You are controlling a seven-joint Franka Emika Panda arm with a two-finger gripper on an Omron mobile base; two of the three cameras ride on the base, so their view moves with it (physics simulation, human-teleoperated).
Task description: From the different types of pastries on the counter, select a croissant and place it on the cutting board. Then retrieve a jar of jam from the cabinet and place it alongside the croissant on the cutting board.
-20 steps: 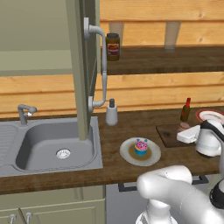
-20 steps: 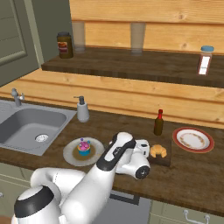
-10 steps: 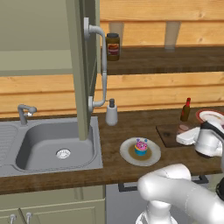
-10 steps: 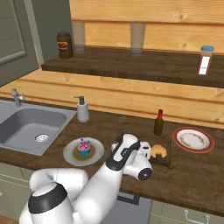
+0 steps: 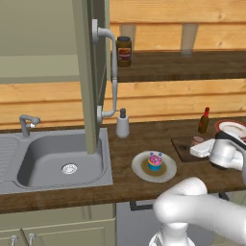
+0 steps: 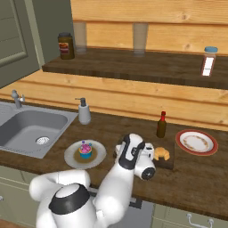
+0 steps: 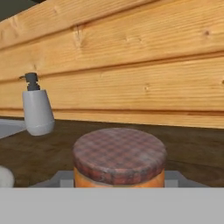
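Note:
In the hand view the jar of jam [image 7: 119, 155] is close up, orange with a brownish plaid lid, and grey fingertips [image 7: 61, 178] flank it on both sides. My gripper [image 6: 149, 150] is shut on it at the left part of the dark cutting board [image 6: 168, 163], just left of the golden croissant [image 6: 161, 153]. From the left base the gripper [image 5: 199, 150] reaches over the board [image 5: 182, 146]. The hand hides the jar in the right base view, but its lid shows in the left one. The cupcake [image 6: 84, 150] stands on a grey plate. The cabinet door [image 5: 89, 72] is open.
A slim red-capped bottle [image 6: 161, 124] stands behind the board, and a red-rimmed plate [image 6: 196, 142] lies to its right. A soap dispenser [image 7: 37, 109] and the sink [image 5: 57, 161] are to the left. On the shelf stands a dark jar [image 5: 124, 50].
The hand with the jar has shifted slightly toward the croissant over the cutting board. Nothing else has moved.

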